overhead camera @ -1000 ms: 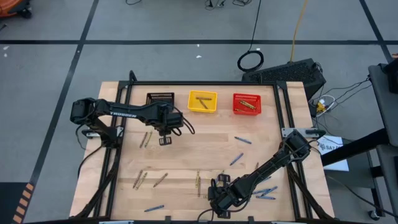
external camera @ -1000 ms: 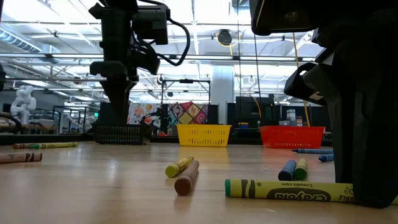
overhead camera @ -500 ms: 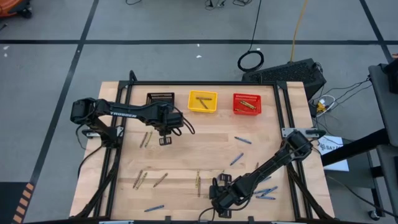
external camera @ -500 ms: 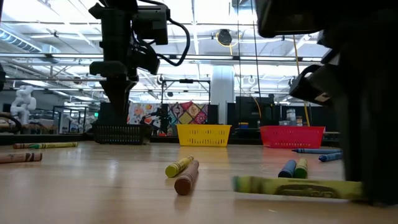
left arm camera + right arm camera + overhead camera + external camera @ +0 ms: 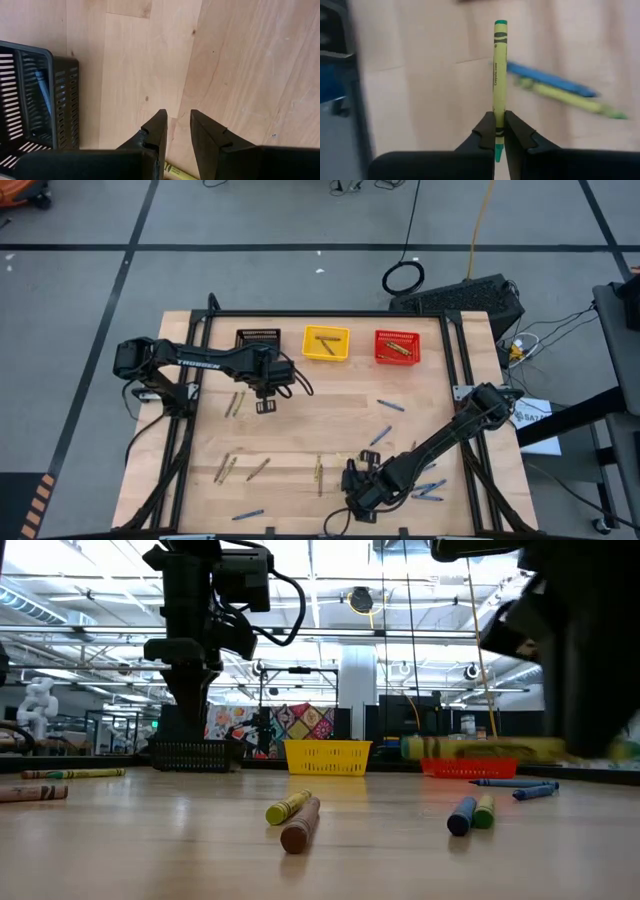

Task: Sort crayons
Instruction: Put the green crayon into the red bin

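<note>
**A:** What is on the table (image 5: 300,420)?

**B:** A wooden table seen from above, with two dark robot arms. Three small mesh baskets stand in a row along the far edge: a black basket (image 5: 257,340), a yellow basket (image 5: 326,343) and a red basket (image 5: 397,347). Crayons lie scattered on the wood. Several olive and tan ones (image 5: 228,469) lie toward the near left corner, two more (image 5: 235,403) lie near the left edge, and blue ones (image 5: 381,435) lie on the right half.

**A:** Where is the right arm?

**B:** It reaches in from the right edge toward the middle of the near edge. Its right tool (image 5: 499,131) is clamped on the lower end of a yellow-green crayon (image 5: 499,75), which sticks straight out past the fingertips. In the low view that crayon (image 5: 480,748) hangs level in the air above the wood, touching nothing below. On the table behind it lie a blue crayon (image 5: 550,80) and a yellow-green one (image 5: 570,99), side by side.

**A:** And the left arm?

**B:** It stretches from the left edge toward the far side. Its left tool (image 5: 177,132) hangs over bare wood just beside the black basket, fingers slightly apart with nothing between them. A yellow crayon tip (image 5: 177,173) shows just beneath it.

**A:** Anything in the baskets?

**B:** The yellow basket holds a crayon or two, and the red one holds a few olive ones.
</note>
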Motion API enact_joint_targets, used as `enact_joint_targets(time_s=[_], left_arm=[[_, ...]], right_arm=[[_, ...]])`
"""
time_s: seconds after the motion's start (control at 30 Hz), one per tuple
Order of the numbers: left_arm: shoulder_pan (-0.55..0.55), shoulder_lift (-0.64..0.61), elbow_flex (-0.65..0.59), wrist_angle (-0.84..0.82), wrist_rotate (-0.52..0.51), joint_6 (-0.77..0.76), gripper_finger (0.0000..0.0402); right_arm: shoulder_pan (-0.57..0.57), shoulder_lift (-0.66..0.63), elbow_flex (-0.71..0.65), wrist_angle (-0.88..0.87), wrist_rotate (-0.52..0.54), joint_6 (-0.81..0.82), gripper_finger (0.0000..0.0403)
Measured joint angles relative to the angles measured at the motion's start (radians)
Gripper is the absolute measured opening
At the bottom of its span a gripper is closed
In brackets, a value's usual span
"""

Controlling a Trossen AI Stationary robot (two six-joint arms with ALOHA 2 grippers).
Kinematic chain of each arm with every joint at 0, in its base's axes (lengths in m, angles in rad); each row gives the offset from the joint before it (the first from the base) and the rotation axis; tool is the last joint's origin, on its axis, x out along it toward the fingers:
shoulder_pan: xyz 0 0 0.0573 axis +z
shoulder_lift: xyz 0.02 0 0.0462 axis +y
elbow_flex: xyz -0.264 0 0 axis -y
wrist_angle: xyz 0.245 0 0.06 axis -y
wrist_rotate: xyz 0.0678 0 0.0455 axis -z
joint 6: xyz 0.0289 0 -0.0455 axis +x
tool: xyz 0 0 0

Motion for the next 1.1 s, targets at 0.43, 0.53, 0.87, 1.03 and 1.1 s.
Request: enact_joint_targets(time_s=[0.43, 0.53, 0.87, 1.03, 1.1], left_arm=[[0.0, 0.0, 0.0, -0.007, 0.0, 0.007, 0.0077], [0.001, 0.0, 0.0, -0.008, -0.004, 0.007, 0.0077], [0.005, 0.0, 0.0, -0.042, -0.018, 0.008, 0.0077], [0.005, 0.0, 0.0, -0.049, -0.034, 0.008, 0.0077], [0.005, 0.0, 0.0, -0.047, -0.034, 0.024, 0.0077]], right_arm=[[-0.113, -0.144, 0.002, -0.181, 0.081, -0.059, 0.0], [-0.141, -0.17, 0.003, -0.218, 0.082, -0.07, 0.0], [-0.233, -0.224, 0.003, -0.288, 0.08, -0.193, 0.0], [-0.283, -0.257, 0.003, -0.331, 0.082, -0.254, 0.0], [-0.304, -0.273, 0.003, -0.362, 0.086, -0.281, 0.0]])
